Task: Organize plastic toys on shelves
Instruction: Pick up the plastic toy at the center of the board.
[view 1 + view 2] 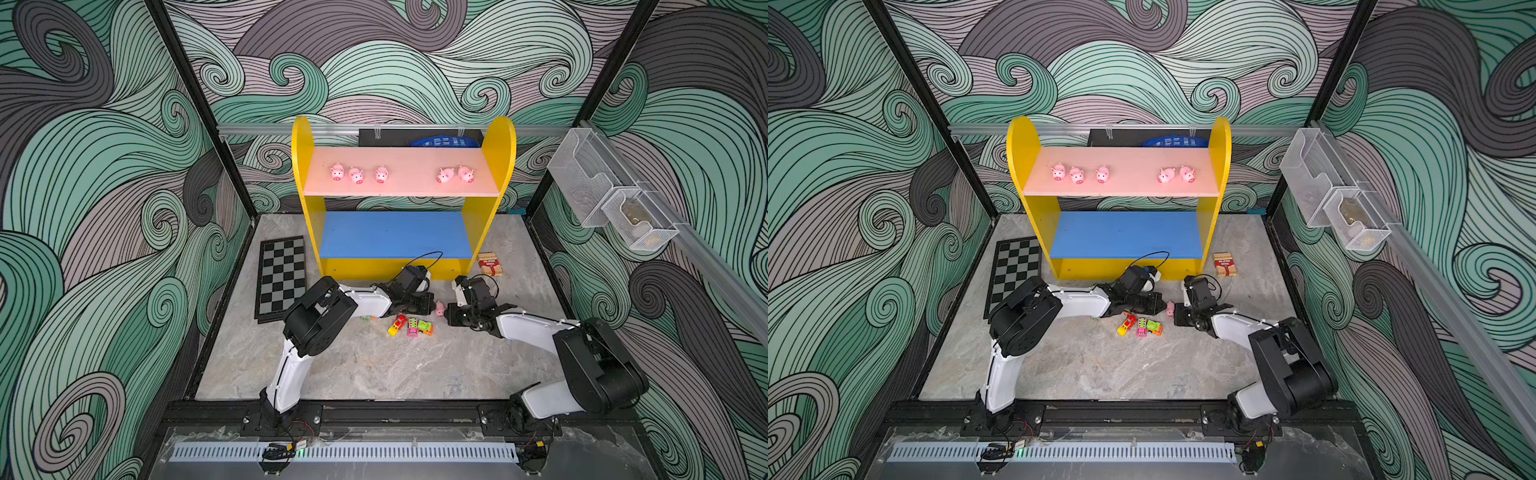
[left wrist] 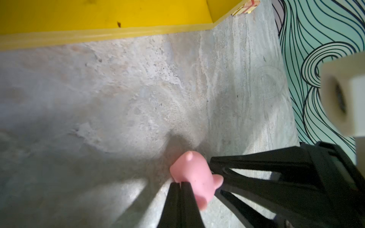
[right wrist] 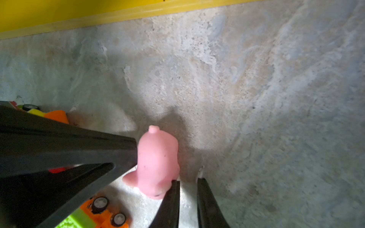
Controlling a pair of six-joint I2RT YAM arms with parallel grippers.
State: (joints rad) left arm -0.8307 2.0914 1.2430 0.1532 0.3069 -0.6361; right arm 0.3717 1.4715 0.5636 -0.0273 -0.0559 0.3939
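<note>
Pink pig [image 2: 192, 177] sits between closed left jaws and slightly parted, empty right jaws.

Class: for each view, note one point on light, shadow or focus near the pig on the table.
In both top views: even light, pig tiny but sharp; left wrist view: the nearby pale block is blurred; right wrist view: pig's shadow lies dark on the table.

Top views bright, even overhead light, soft shadows, wide-angle stretch at edges. Wrist views dimmer: broad dark shadows across counter [image 2: 122, 94] with pale lit patches; pale block [image 2: 343, 98] close up, badly blurred.
</note>
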